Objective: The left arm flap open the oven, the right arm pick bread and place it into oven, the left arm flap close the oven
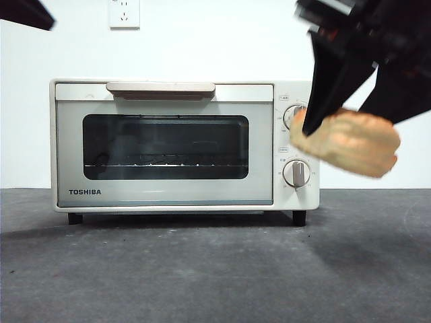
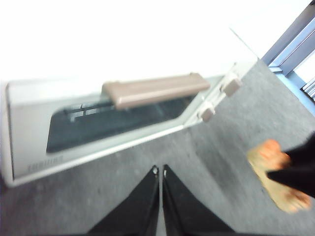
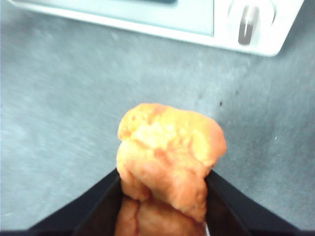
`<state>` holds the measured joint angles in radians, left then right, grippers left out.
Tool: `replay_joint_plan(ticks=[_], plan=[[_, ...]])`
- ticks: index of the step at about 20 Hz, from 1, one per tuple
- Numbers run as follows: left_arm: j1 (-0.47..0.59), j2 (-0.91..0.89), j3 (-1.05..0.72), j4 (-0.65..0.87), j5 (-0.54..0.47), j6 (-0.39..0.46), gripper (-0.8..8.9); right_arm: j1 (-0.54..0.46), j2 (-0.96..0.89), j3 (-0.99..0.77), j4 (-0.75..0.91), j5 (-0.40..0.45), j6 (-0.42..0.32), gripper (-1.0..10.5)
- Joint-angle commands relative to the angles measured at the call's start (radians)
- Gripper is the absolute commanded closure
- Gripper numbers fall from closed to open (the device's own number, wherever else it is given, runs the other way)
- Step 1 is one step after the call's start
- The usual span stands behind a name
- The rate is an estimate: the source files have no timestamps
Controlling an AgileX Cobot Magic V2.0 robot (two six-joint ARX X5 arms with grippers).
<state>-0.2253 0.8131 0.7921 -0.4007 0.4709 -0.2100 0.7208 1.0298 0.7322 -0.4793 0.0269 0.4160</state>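
Observation:
The cream-white TOSHIBA oven (image 1: 168, 194) stands on the grey table with its door closed and its beige handle (image 1: 160, 88) along the top. My right gripper (image 1: 342, 113) is shut on the golden-brown bread (image 1: 350, 142) and holds it in the air in front of the oven's knobs (image 1: 296, 173). In the right wrist view the bread (image 3: 170, 147) sits between the jaws of that gripper (image 3: 165, 177), above the table and short of the oven's front (image 3: 187, 22). My left gripper (image 2: 159, 170) is shut and empty, above and in front of the oven's handle (image 2: 155, 90). It shows only as a black tip (image 1: 27, 13) in the front view.
The grey table (image 1: 202, 269) lies open in front of the oven. A white wall with a socket (image 1: 124, 13) is behind. The left wrist view also shows the held bread (image 2: 278, 174) to the oven's knob side.

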Motion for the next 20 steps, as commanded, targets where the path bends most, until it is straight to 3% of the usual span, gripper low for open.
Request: replay_joint_plan(ticks=[1, 9, 20], plan=[[-0.037, 0.082, 0.042, 0.074, -0.029, -0.019, 7.97, 0.011, -0.042, 0.016, -0.017, -0.001, -0.010, 7.3], [-0.140, 0.353, 0.177, 0.208, -0.131, -0.002, 7.97, 0.011, -0.130, 0.031, -0.079, -0.027, -0.016, 7.3], [-0.193, 0.539, 0.230, 0.218, -0.240, 0.091, 7.97, 0.011, -0.132, 0.078, -0.098, -0.028, -0.040, 7.3]])
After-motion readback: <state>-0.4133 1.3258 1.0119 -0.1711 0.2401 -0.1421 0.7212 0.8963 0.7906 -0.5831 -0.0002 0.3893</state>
